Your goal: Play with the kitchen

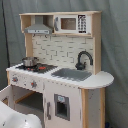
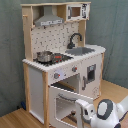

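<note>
Kitchen (image 1: 60,70) standing upright mid-frame in both exterior views, backed by grey curtain (image 1: 112,55); in second exterior view kitchen (image 2: 62,60) set on wood floor (image 2: 15,117). Up top: range hood (image 1: 38,27) w/ microwave (image 1: 72,23) beside it, tiled backsplash below. On the surface (image 1: 100,79): small metal pot (image 1: 29,61) on stovetop, grey sink (image 1: 72,74) next to it, black faucet (image 1: 84,59) arched at sink's rear edge. Rounded end of surface overhanging cabinet on first exterior view's right. Oven door (image 2: 67,100) swung out sideways and open in second exterior view, its front edge jutting toward robot arm (image 2: 102,112). Arm low in second exterior view's lower right, white end near door's edge; touching or not — can't tell. Tool: open or closed, can't tell. Open floor at second exterior view's left of kitchen; more free room at right, by curtain.
</note>
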Controlling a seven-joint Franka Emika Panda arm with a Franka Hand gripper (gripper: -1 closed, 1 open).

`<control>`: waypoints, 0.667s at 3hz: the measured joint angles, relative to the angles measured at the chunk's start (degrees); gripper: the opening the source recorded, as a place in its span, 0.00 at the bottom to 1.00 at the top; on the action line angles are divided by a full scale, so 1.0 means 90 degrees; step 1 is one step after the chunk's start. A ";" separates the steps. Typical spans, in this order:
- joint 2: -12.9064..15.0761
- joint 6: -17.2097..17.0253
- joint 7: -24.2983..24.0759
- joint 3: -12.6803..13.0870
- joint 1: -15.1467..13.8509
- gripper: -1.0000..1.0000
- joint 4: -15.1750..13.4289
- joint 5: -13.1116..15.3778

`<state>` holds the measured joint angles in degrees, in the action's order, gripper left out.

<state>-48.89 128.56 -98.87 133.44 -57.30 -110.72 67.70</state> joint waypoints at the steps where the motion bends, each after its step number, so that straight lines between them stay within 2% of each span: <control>1: 0.0345 -0.0349 -0.0001 -0.0004 0.0095 0.00 -0.0425 0.0000; 2: 0.0720 -0.0727 -0.0002 -0.0005 0.0175 0.00 -0.0830 0.0000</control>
<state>-42.42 122.02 -98.89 133.39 -55.72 -118.20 67.70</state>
